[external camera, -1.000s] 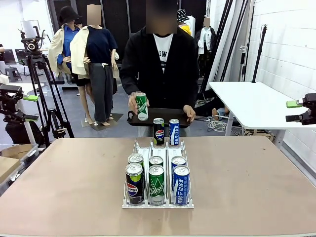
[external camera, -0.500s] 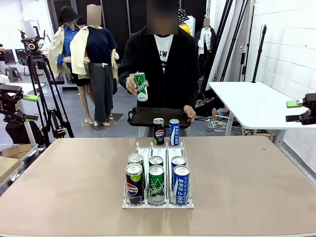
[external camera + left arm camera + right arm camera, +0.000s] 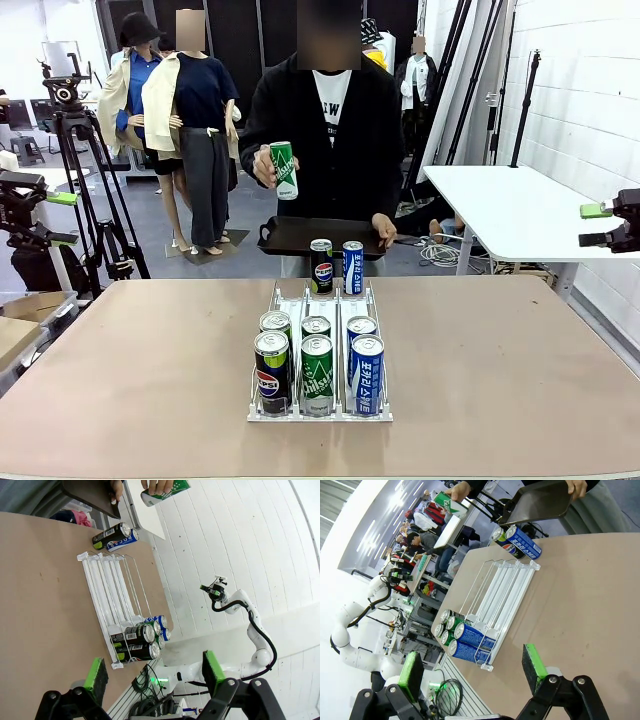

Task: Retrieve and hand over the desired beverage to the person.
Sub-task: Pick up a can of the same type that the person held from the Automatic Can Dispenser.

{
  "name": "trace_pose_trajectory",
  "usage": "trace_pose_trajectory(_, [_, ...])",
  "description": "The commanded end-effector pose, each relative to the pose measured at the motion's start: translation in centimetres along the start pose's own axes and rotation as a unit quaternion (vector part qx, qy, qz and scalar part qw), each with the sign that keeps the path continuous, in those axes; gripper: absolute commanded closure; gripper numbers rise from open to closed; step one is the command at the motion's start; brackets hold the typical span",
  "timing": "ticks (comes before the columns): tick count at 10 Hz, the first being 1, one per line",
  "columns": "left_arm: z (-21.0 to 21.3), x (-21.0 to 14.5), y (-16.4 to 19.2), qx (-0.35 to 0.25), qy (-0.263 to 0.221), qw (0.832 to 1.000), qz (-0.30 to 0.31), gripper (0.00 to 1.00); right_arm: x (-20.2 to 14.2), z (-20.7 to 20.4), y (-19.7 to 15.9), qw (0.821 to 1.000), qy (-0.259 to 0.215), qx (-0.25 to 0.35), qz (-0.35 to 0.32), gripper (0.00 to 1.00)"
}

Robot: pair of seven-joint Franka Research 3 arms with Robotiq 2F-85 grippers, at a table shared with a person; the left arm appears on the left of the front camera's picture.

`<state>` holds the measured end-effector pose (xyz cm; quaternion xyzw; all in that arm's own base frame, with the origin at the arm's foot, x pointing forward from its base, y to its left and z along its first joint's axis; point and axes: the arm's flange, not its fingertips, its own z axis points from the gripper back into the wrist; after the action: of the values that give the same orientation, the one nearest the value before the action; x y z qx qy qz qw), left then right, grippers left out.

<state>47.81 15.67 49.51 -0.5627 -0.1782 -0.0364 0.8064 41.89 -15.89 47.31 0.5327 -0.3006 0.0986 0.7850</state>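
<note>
The person (image 3: 320, 130) stands at the table's far side, holding a green can (image 3: 284, 170) up at chest height in one hand and a black tray (image 3: 320, 236) in the other. A white wire rack (image 3: 320, 300) lies mid-table with several cans at its near end, fronted by a Pepsi can (image 3: 271, 372), a green can (image 3: 317, 375) and a blue can (image 3: 367, 374). Two more cans stand at its far end. My left gripper (image 3: 62, 218) (image 3: 155, 672) is open off the table's left side. My right gripper (image 3: 597, 225) (image 3: 472, 672) is open far right, with nothing held.
A camera tripod (image 3: 75, 150) stands at the left behind my left gripper. A white side table (image 3: 510, 210) is at the right, and a cardboard box (image 3: 15, 335) sits low at the left. Bare tabletop (image 3: 130, 380) lies on both sides of the rack.
The person has raised the green can from just above the tray to chest height. Both arms and the cans in the rack are where they were.
</note>
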Motion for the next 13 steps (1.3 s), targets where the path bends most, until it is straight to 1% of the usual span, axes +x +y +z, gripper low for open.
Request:
trace_pose_trajectory(1, [0.05, 0.03, -0.15, 0.0, 0.0, 1.0, 0.005, 0.0, -0.16, -0.07, -0.06, 1.0, -0.002, 0.006, -0.001, 0.0])
trace_pose_trajectory(13, [0.05, 0.03, -0.15, 0.0, 0.0, 1.0, 0.005, 0.0, -0.16, -0.07, -0.06, 1.0, -0.002, 0.006, -0.001, 0.0])
